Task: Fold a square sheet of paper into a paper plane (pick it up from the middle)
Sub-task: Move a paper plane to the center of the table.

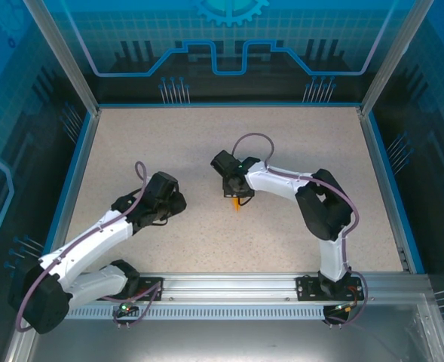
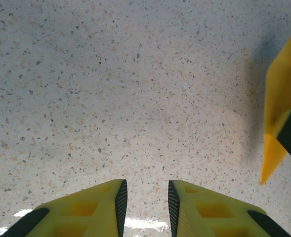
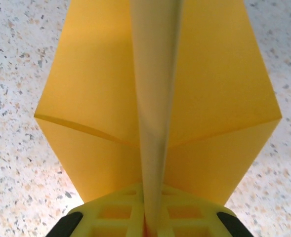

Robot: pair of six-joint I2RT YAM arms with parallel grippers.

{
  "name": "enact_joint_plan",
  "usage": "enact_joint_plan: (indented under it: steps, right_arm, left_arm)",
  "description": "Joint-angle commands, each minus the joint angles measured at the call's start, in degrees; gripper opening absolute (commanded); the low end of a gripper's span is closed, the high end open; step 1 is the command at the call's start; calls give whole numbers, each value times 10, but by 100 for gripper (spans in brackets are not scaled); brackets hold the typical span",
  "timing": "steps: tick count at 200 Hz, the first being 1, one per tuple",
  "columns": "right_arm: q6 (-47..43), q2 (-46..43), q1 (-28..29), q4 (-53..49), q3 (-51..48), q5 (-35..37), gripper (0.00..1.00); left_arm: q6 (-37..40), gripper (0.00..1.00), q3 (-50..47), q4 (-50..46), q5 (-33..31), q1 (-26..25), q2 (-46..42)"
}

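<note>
The right fingers [image 3: 116,213] are closed on the middle ridge of the folded orange paper [image 3: 93,98], whose two flaps spread out to either side. They hold it about the middle of the table [image 1: 297,136], slightly nearer the near edge, and whether its tip touches the surface I cannot tell. The left fingers [image 2: 102,207] stand a little apart with nothing between them, over bare table just left of the paper and apart from it.

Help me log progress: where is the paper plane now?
Near the table's middle in the top view, the paper plane is pinched by its central ridge in the right gripper's jaws, right of the left gripper.
</note>
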Motion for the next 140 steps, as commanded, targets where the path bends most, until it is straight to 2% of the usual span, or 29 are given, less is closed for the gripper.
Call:
enact_joint_plan:
  steps: [1, 38, 78, 109, 140]
  right_arm:
    - [-13, 34, -6, -25, 22, 2, 11]
    - [-12, 54, -8, -31, 31, -6, 14]
    - [-16, 42, -10, -40, 39, -10, 19]
    - [-31, 4, -11, -47, 43, -9, 31]
    - [-53, -86, -7, -43, 19, 8, 43]
  left_arm:
    - [9, 31, -21, -8, -22, 6, -32]
    - [12, 33, -34, -9, -35, 6, -69]
    - [13, 34, -36, -8, -31, 7, -64]
    - [22, 38, -35, -3, -33, 7, -66]
    - [38, 42, -33, -2, -42, 7, -75]
